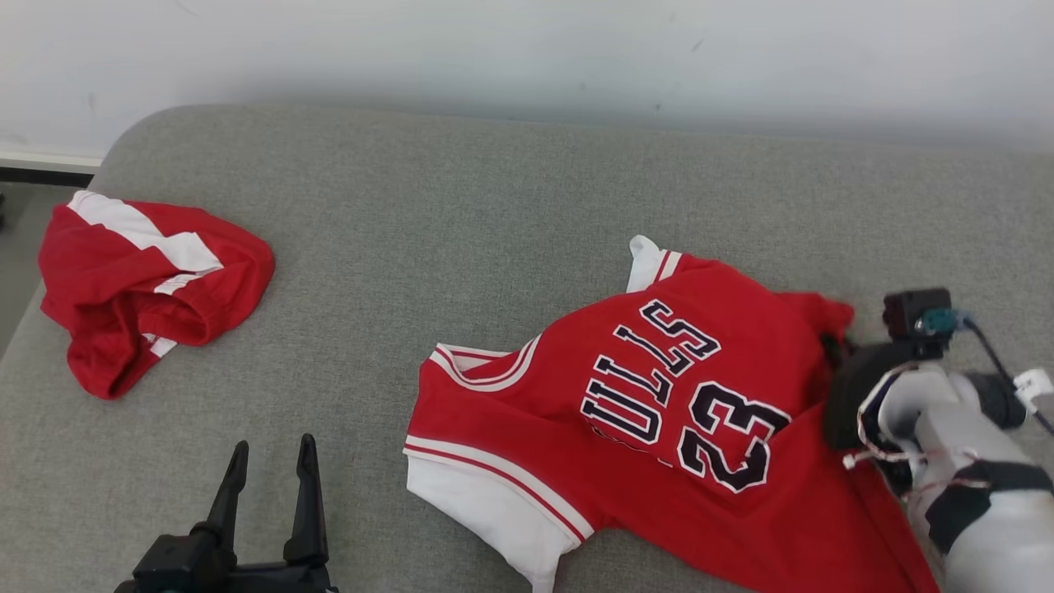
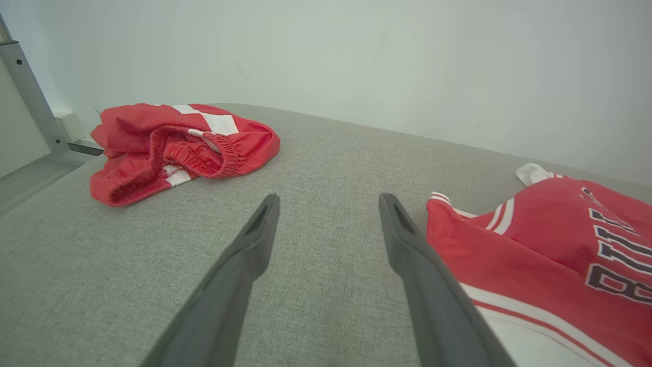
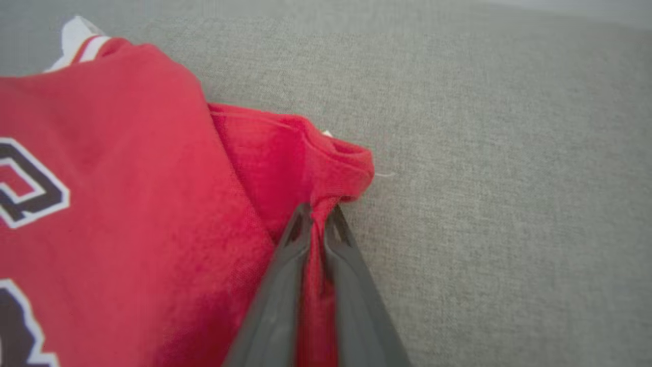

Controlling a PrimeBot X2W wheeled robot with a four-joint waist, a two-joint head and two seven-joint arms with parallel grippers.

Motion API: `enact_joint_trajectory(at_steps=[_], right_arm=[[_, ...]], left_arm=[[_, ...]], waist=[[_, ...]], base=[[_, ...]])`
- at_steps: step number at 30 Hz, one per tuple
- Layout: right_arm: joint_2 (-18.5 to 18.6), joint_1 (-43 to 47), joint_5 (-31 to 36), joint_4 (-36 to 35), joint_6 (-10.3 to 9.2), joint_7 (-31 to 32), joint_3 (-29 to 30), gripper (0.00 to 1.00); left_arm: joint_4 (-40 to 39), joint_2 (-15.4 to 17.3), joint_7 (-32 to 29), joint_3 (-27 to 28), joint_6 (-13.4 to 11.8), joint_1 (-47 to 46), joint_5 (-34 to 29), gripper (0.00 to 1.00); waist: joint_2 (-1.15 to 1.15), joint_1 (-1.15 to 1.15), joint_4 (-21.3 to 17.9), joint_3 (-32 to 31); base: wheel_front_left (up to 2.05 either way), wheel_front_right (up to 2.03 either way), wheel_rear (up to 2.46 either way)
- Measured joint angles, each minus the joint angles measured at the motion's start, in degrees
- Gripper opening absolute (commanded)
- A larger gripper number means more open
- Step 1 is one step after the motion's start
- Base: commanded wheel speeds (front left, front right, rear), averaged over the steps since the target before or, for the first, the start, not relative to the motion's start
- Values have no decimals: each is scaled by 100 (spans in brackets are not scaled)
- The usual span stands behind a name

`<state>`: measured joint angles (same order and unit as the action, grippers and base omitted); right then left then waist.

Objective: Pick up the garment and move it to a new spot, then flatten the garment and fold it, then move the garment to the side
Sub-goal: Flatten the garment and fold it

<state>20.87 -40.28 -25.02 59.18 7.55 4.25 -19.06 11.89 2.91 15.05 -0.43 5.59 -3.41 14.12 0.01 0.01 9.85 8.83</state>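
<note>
The red jersey point(image 1: 659, 412) lies crumpled on the grey cushion point(image 1: 494, 206), at about 4 o'clock from the middle of the head view. Its number and lettering face up. One white sleeve sticks out toward 7 o'clock, and a white tab peeks out at the 12 o'clock edge. The cloth is folded over itself in several places, so flattening is not yet done.

At the jersey's 3 o'clock edge, the right gripper point(image 3: 317, 214) is clenched on a bunched fold of red cloth, which is pinched thin between its two fingers. It looks like a hem or side edge. A grip that far out makes sense: pulling from an outer edge would let the cloth trail and spread rather than ball up.

The left gripper point(image 1: 273, 446) hangs low at 7 o'clock in the head view. Its fingers are spread apart and empty, just beside the jersey's sleeve end without touching it. That probably puts it in position to take the opposite edge, so the two arms can stretch the cloth between them.

A pair of red shorts point(image 1: 140, 280) with white stripes sits in a heap at 9 o'clock, well apart from the jersey. Bare cushion lies between them for a new spot. A pale wall point(image 1: 527, 49) runs behind at 12 o'clock.
</note>
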Motion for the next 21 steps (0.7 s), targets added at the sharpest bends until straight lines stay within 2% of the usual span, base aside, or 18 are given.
enact_joint_trajectory(at_steps=[9, 16, 17, 18, 21], right_arm=[[350, -1076, -29, -159, 0, -928, -15, 0], [382, -1819, 336, 381, 0, -1566, 203, 0], [361, -1888, 391, 516, 0, -1589, 226, 44], [316, -1951, 460, 678, 0, -1539, 225, 100], [214, -2029, 620, 937, 0, -1555, 181, 100]], left_arm=[[-1, 0, 0, -83, 2, -84, 22, 100], [2, -1, 0, -201, 2, -208, 127, 100], [4, 0, 0, -218, -1, -236, 148, 100], [3, 1, 0, -229, -3, -256, 164, 100], [42, 0, 0, -259, -4, -291, 188, 100]], waist=[[0, 0, 39, 94], [0, 0, 177, 246], [0, 0, 198, 269], [0, 0, 216, 294], [0, 0, 254, 357]], base=[[0, 0, 0], [0, 0, 0], [0, 0, 0], [0, 0, 0], [0, 0, 0]])
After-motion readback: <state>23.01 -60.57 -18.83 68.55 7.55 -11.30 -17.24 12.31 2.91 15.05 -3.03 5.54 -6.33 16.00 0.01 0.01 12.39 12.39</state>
